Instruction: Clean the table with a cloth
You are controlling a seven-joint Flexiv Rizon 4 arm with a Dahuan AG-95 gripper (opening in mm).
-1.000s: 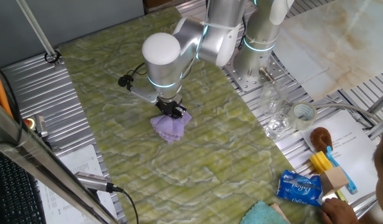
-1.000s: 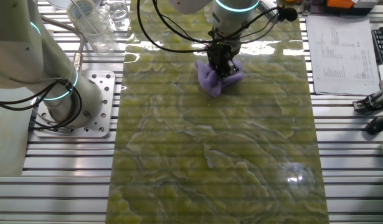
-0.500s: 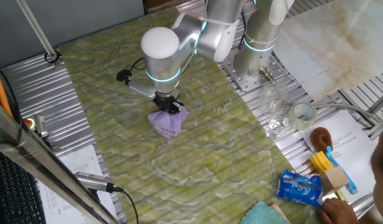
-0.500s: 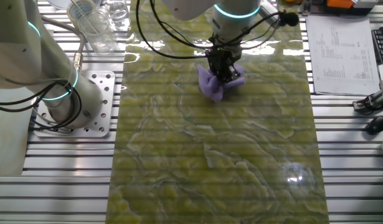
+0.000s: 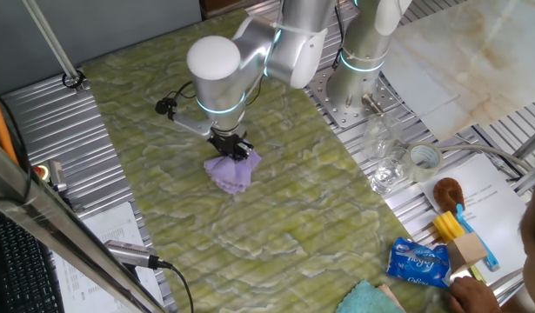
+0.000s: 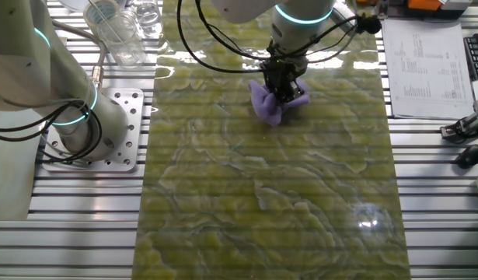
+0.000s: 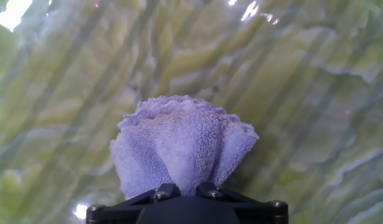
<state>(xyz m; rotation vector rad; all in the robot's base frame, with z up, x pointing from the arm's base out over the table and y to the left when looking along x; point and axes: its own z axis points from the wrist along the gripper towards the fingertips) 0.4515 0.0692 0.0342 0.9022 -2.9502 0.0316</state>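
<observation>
Fixed views both show the desk (image 5: 163, 104), green-yellow marbled top with ribbed grey metal on either side, taking up most of each frame. Arm comes in from the upper right of one fixed view, wrist pointing straight down at upper centre of the marbled surface. Fingers (image 5: 230, 148) are closed on a pinch of the cloth (image 5: 230, 172), lilac, bunched and fanned out below the tips. Cloth looks to be touching the desk in both fixed views, upper centre of the other fixed view at (image 6: 274, 101), under the fingers (image 6: 284, 84). Hand view confirms the grip: cloth (image 7: 179, 149) gathers into a fold between the tips at bottom centre of frame and spreads away from them over the marbling; fingers (image 7: 182, 190) nearly shut with only fabric between. Clutter sits along the right edge of the marbled area in one fixed view: blue tissue packet (image 5: 417, 263), clear cups, with the teal cloth (image 5: 364, 299) on the marbling. My read: wiping stroke is in hand, cloth down and gripped. Next move needs steady downward contact and a lateral sweep across uncovered marbling, mostly the lower part of frame; grip must hold, since the bunched fabric could drag out.
</observation>
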